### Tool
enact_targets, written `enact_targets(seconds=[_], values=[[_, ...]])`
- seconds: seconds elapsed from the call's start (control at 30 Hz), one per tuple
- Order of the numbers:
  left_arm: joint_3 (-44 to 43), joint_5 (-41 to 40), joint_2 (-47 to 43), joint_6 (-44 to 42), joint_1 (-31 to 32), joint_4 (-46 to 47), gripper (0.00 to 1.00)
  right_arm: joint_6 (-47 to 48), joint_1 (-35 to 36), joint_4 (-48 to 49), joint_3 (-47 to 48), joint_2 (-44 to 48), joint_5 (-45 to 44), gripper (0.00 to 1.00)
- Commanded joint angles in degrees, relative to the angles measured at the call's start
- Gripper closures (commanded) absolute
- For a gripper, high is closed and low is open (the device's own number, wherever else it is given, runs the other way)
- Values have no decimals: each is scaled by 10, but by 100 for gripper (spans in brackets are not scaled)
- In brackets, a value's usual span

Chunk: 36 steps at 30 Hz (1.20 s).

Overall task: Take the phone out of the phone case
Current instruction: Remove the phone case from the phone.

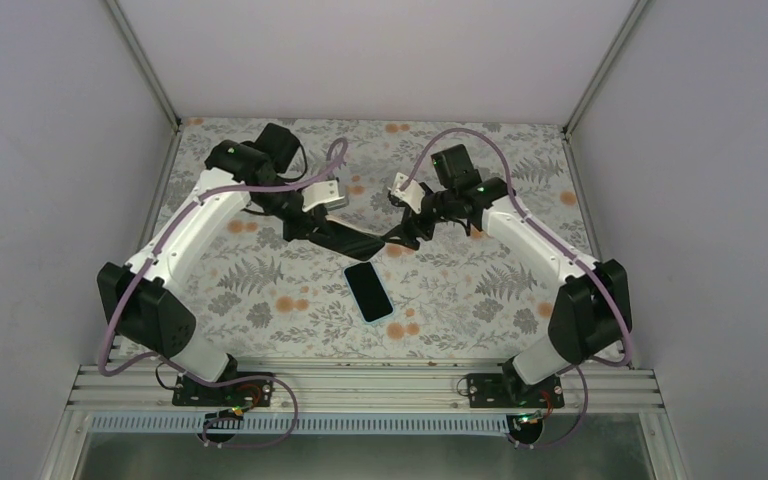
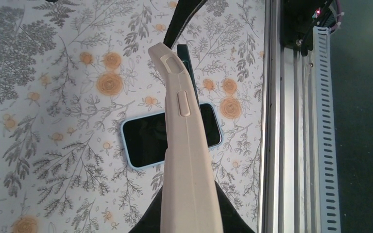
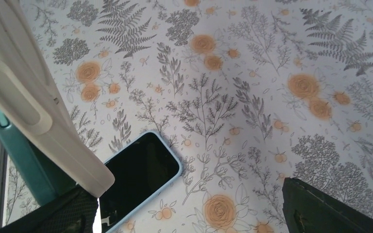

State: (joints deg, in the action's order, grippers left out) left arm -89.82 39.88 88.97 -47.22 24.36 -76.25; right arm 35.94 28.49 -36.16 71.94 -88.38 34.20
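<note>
My left gripper (image 2: 189, 216) is shut on a beige phone case (image 2: 184, 145), held edge-on above the table, side buttons showing. A dark teal slab, apparently the phone (image 3: 26, 167), lies against the case's far side and peeks out at its tip (image 2: 183, 54). My right gripper (image 3: 189, 213) is open wide. Its left finger (image 3: 43, 213) sits just under the case's end (image 3: 39, 111), and its right finger (image 3: 330, 208) is far off. In the top view the two grippers (image 1: 360, 243) (image 1: 398, 236) meet at mid-table.
A second phone with a black screen and light blue rim (image 1: 368, 290) lies flat on the floral mat below the grippers, and shows in both wrist views (image 2: 145, 138) (image 3: 136, 170). The aluminium rail (image 2: 277, 121) runs along the near edge. White walls enclose three sides.
</note>
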Motion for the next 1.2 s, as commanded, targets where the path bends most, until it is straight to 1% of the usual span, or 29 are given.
enact_targets(seconds=[0.0,0.07,0.13,0.17,0.2,0.27,0.33,0.4,0.5,0.57,0.63,0.67,0.77,0.83,0.97,1.07,1.17], values=[[-36,145,-19,-33,21,-16,98,2,5,61,57,-26,49,7],[-46,138,-14,-35,21,-15,98,51,8,-9,85,-41,135,8],[-63,133,-8,-40,10,-15,98,94,23,-80,106,-50,189,9],[-73,138,-5,-44,-9,-15,98,102,33,-90,108,-50,203,12],[-86,142,0,-45,-24,-15,98,104,43,-92,108,-50,206,13],[-122,147,16,-44,-50,-15,98,99,56,-87,103,-51,216,14],[-152,151,26,-37,-63,-7,98,100,61,-97,109,-61,252,14],[-157,135,31,-24,-63,16,98,120,62,-135,132,-81,307,14],[-145,112,31,-8,-64,53,98,175,72,-233,190,-118,366,15],[-138,97,31,4,-64,76,98,194,89,-280,229,-139,371,18],[-131,89,29,15,-64,99,98,175,104,-282,243,-147,369,20],[-127,89,27,20,-65,108,98,157,108,-267,243,-146,368,20],[-116,82,25,32,-63,130,98,80,111,-175,224,-127,366,22],[-110,75,24,37,-62,141,98,64,115,-161,229,-126,369,22],[-113,63,29,48,-61,162,98,107,140,-237,291,-163,397,22],[-115,46,37,54,-60,182,98,133,175,-291,336,-191,419,23],[-122,34,51,57,-59,192,98,142,207,-311,351,-200,434,23]])
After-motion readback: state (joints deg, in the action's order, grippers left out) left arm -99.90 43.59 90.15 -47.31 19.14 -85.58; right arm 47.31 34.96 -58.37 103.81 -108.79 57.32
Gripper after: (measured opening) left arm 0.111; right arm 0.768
